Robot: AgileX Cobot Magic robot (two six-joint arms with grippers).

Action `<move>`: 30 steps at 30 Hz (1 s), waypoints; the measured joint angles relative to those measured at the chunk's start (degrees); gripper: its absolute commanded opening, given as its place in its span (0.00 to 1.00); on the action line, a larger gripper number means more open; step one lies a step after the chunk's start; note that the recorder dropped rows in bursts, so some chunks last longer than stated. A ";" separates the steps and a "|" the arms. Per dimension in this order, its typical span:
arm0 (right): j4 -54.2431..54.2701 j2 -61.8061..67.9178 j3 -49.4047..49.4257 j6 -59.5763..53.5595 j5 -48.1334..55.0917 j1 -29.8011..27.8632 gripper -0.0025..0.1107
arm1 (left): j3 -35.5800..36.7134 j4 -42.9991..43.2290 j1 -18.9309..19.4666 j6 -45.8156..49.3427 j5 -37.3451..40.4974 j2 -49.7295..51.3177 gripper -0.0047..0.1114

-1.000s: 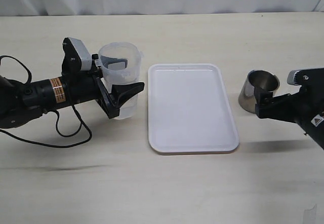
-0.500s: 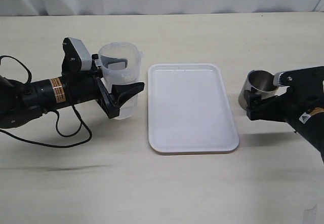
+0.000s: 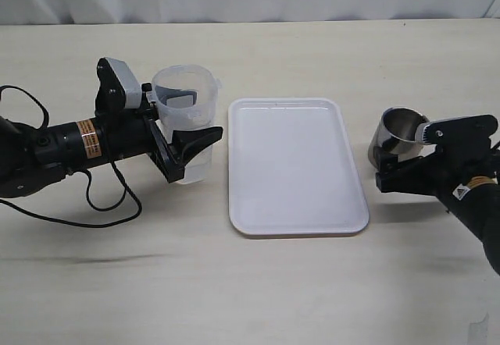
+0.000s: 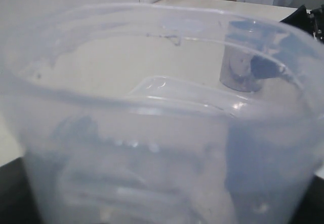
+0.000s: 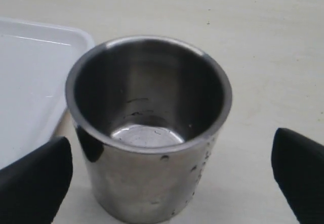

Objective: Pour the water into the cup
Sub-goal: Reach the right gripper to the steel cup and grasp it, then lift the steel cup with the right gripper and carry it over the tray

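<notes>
The steel cup (image 3: 398,134) stands upright on the table, right of the tray; it also shows in the right wrist view (image 5: 152,133) and, through the beaker wall, in the left wrist view (image 4: 242,69). My right gripper (image 3: 384,167) is open, its fingers (image 5: 35,181) wide apart on either side of the cup without touching it. My left gripper (image 3: 187,148) is shut on the translucent plastic beaker (image 3: 183,103), which stands upright left of the tray and fills the left wrist view (image 4: 162,133). I cannot make out the water.
A white empty tray (image 3: 297,165) lies between the beaker and the cup; its corner shows in the right wrist view (image 5: 30,77). A black cable (image 3: 109,197) loops on the table under the left arm.
My right gripper has moved left and toward the front, bringing its fingers alongside the cup. The left gripper and the beaker have not moved.
</notes>
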 measured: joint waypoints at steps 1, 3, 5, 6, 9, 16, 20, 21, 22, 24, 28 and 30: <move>0.00 0.47 0.00 0.00 -0.86 0.00 0.99 | 0.00 0.00 0.00 0.00 0.00 0.00 0.04; 0.00 1.82 -0.04 0.00 -2.54 0.00 0.99 | 0.00 0.00 0.00 0.00 0.00 0.00 0.04; 0.00 3.17 -0.75 0.00 -2.93 0.00 0.99 | 0.00 0.00 0.00 0.00 0.00 0.00 0.04; 0.00 3.93 -1.37 0.00 -3.23 0.00 0.99 | 0.00 0.00 0.00 0.00 0.00 0.00 0.04; -0.80 5.82 -3.58 0.00 -3.23 0.00 0.99 | 0.00 0.00 0.00 0.00 0.00 0.00 0.04; -2.20 7.05 -7.23 0.00 -3.59 0.00 0.99 | 0.00 0.00 0.00 0.00 0.00 0.00 0.04; -2.20 8.13 -9.35 0.11 -3.81 0.00 0.99 | 0.00 0.00 0.00 0.00 0.00 0.00 0.04; -2.20 8.67 -9.74 0.11 -3.81 0.00 0.99 | 0.00 0.00 0.00 0.00 0.00 0.00 0.04; -2.20 9.24 -10.24 0.11 -3.81 0.00 0.99 | 0.00 0.00 0.00 0.00 0.00 0.00 0.04; -2.20 10.36 -10.80 0.11 -3.81 0.00 0.99 | 0.00 0.00 0.00 0.00 0.00 0.00 0.04; -2.20 11.74 -11.32 0.11 -3.81 0.00 0.99 | 0.00 0.00 0.00 0.00 0.00 0.00 0.04; -2.20 11.74 -11.32 -0.75 -4.02 0.00 0.99 | 0.00 0.00 0.00 0.00 0.00 0.00 0.04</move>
